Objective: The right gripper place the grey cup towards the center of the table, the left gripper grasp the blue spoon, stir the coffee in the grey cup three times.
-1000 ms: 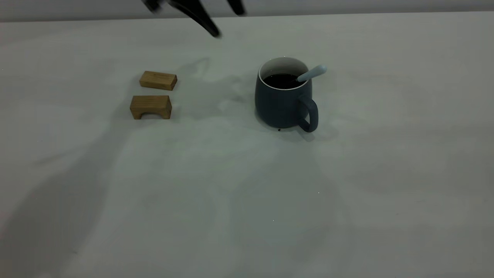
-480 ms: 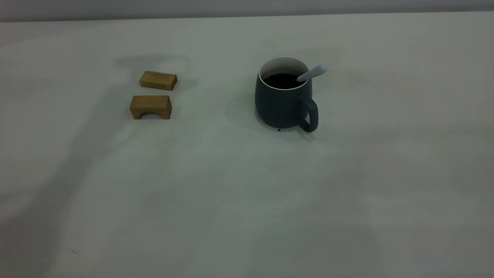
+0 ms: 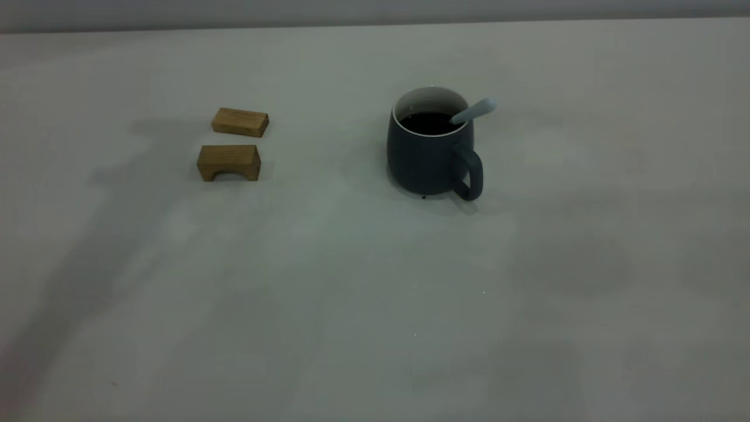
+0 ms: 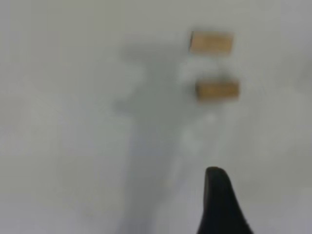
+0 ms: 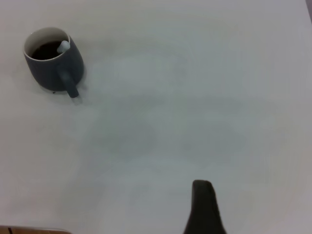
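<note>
The grey cup [image 3: 430, 158] stands upright right of the table's [image 3: 375, 305] middle, its loop handle toward the camera's right. Dark coffee [image 3: 429, 123] fills it. The blue spoon [image 3: 476, 110] leans in the cup, its pale handle sticking out over the rim to the right. Neither gripper appears in the exterior view. In the right wrist view the cup [image 5: 53, 61] with the spoon [image 5: 63, 47] lies far from my right gripper [image 5: 204, 207], which is high above bare table. My left gripper [image 4: 219, 200] hangs above bare table near the wooden blocks, holding nothing that I can see.
Two tan wooden blocks lie left of the cup: a flat one [image 3: 240, 122] and an arched one [image 3: 229, 162] in front of it. A tiny dark speck [image 3: 423, 197] sits at the cup's base. Arm shadows fall across the table's left side.
The black left arm that showed at the top of the exterior view a second ago has left that view. Its shadow has slid leftward past the blocks. Cup and spoon have not moved.
</note>
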